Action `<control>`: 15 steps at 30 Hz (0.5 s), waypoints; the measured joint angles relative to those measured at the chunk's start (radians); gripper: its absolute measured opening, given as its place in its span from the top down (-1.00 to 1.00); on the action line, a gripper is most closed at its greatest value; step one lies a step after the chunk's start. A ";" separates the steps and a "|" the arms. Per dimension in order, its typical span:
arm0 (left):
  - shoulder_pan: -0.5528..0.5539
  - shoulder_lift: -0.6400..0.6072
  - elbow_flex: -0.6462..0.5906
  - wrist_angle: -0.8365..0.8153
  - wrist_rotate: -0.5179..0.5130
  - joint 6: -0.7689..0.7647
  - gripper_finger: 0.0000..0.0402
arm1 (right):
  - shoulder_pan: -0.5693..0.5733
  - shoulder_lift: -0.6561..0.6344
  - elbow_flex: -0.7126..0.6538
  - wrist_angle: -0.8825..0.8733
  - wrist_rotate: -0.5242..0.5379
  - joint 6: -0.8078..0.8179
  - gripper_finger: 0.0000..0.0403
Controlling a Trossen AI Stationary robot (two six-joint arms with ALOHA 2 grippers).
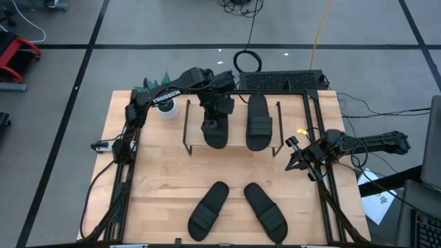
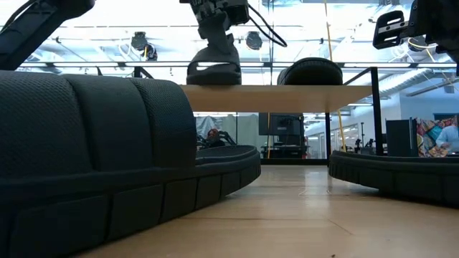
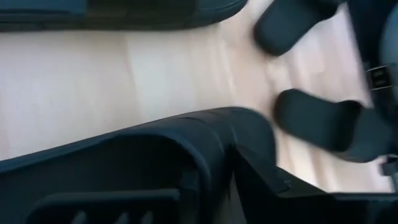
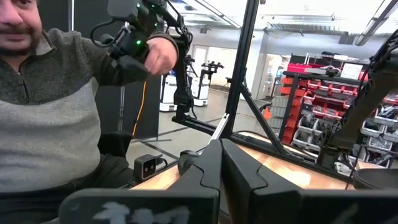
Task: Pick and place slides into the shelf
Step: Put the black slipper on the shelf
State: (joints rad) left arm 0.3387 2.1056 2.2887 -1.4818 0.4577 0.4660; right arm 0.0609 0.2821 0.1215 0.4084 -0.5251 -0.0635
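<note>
Two slides sit on the shelf (image 1: 234,146) already: one (image 1: 215,131) directly beneath the left claw (image 1: 218,109), the other (image 1: 259,122) just to that claw's right. Two more, one (image 1: 209,210) and its partner (image 1: 266,211), lie on the table (image 1: 158,179) well in front of it. From above, the claw hides its own tips; the low view shows it (image 2: 215,44) pressed down onto the slide (image 2: 214,70), fingers seemingly a little apart, though whether it grips I cannot tell. Its wrist view is blurred. The right claw (image 1: 298,160) hangs at the table's right edge, fingers together; its wrist view alone shows a seated person (image 4: 50,106).
</note>
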 joint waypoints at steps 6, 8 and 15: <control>-0.014 0.001 -0.001 0.011 -0.102 -0.002 0.37 | 0.000 0.000 0.000 0.000 0.000 0.000 1.00; -0.015 0.001 -0.001 0.018 -0.106 -0.001 0.27 | 0.000 0.000 0.000 0.000 0.000 0.000 1.00; -0.017 0.002 -0.002 0.019 -0.154 -0.005 -0.04 | 0.000 0.000 0.000 0.000 0.000 0.000 1.00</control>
State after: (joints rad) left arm 0.3215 2.1071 2.2868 -1.4631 0.3037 0.4608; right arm 0.0612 0.2821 0.1215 0.4080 -0.5251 -0.0631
